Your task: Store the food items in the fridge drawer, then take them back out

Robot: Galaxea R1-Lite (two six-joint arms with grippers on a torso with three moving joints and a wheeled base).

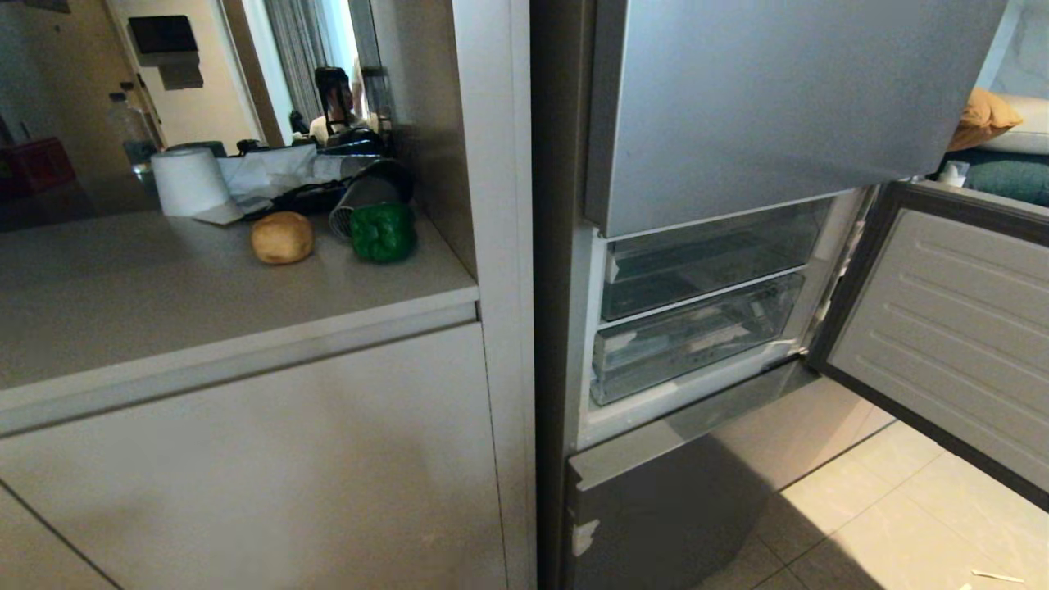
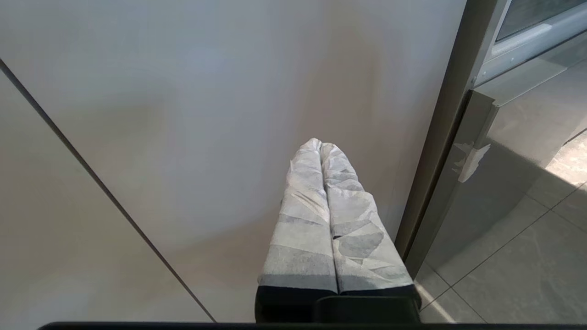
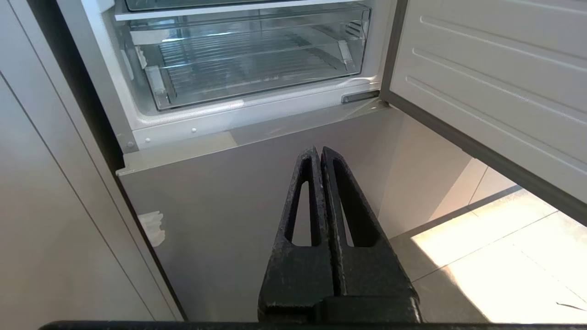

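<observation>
The food items lie side by side on the grey counter (image 1: 164,303): a tan potato-like lump (image 1: 282,238) and a glossy green bell pepper (image 1: 382,232). To the right, the fridge drawer compartment (image 1: 697,328) stands open, and its clear bins (image 3: 257,59) look empty. Its door (image 1: 942,328) is swung out to the right. Neither arm shows in the head view. My left gripper (image 2: 319,143), its fingers wrapped in white tape, is shut and empty, low before the cabinet front. My right gripper (image 3: 319,150), with black fingers, is shut and empty, facing the lowest silver panel (image 3: 229,206).
A white paper roll (image 1: 188,182) and a grey-black hair dryer (image 1: 365,197) sit behind the food. The tall upper fridge door (image 1: 778,98) hangs above the open compartment. The open door (image 3: 495,78) juts over the tiled floor (image 1: 901,508). A person (image 1: 336,98) is far behind the counter.
</observation>
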